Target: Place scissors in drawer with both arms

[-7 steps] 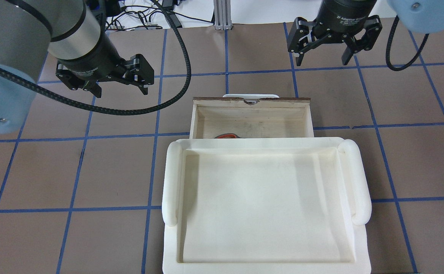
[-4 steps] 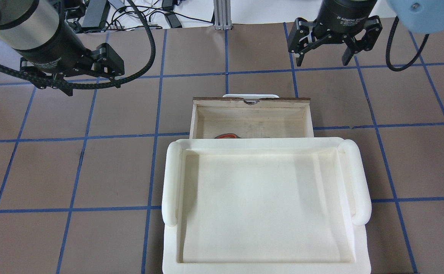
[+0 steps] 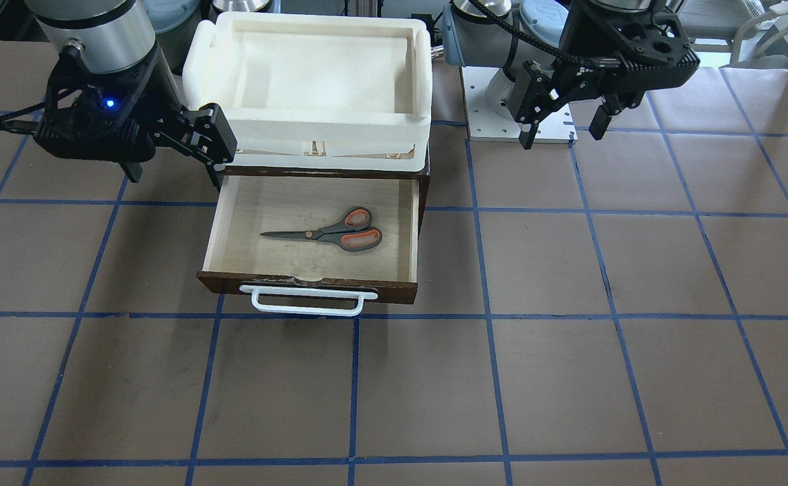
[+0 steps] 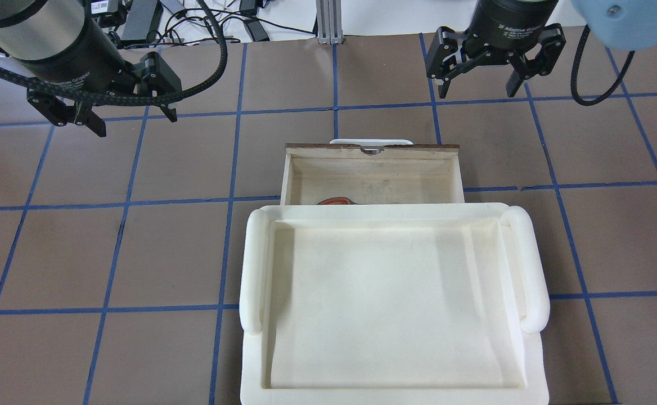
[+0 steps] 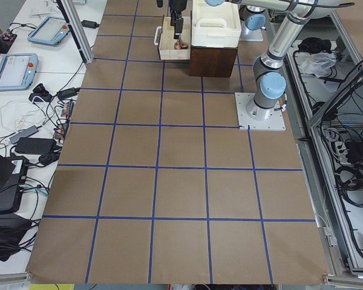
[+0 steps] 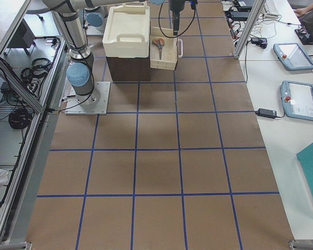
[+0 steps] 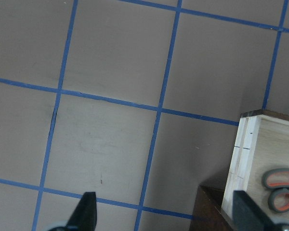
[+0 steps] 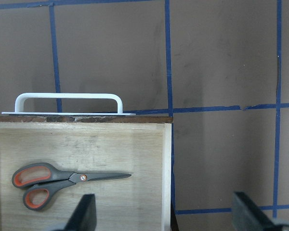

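The scissors (image 3: pixel 326 233), grey handles with orange-red loops, lie flat inside the open drawer (image 3: pixel 313 287), blades pointing towards the robot's right. In the overhead view only a handle loop of the scissors (image 4: pixel 335 200) shows past the tray's edge, inside the drawer (image 4: pixel 370 149). My left gripper (image 4: pixel 136 125) is open and empty, far off to the drawer's left above the table. My right gripper (image 4: pixel 477 91) is open and empty, above the table just beyond the drawer's front right corner. The right wrist view shows the scissors (image 8: pixel 62 182) in the drawer (image 8: pixel 86 119).
A white foam tray (image 4: pixel 255 264) sits on top of the dark brown cabinet (image 6: pixel 128 67) that the drawer slides out of. Cables and devices (image 4: pixel 205 22) and an aluminium post (image 4: pixel 328 22) stand at the table's far edge. The left arm's base plate (image 3: pixel 522 128) is beside the cabinet.
My left gripper has moved left and further from the drawer, still open and empty. The right gripper, drawer and scissors have not moved.
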Action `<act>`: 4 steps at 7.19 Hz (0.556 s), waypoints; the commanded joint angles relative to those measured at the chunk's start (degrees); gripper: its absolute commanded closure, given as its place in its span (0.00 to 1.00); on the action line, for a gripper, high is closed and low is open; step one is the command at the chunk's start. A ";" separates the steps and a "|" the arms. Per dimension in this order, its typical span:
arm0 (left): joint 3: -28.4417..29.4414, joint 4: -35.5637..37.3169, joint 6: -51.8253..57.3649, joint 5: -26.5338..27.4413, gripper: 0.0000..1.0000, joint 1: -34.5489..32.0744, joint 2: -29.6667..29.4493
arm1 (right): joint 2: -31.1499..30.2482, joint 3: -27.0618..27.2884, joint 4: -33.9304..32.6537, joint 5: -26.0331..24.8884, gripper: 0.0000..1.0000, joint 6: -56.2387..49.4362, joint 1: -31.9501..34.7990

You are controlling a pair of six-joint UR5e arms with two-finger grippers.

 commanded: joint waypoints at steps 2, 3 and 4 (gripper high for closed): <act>-0.13 -0.09 0.24 0.01 0.00 -0.07 0.28 | -0.07 0.08 -0.01 0.03 0.00 -0.03 0.05; -0.22 -0.17 0.94 0.01 0.00 -0.07 0.11 | -0.07 0.08 -0.01 0.03 0.00 -0.03 0.05; -0.22 -0.35 7.21 -0.07 0.00 -0.07 -0.24 | -0.07 0.08 0.08 -0.40 0.00 -0.03 0.05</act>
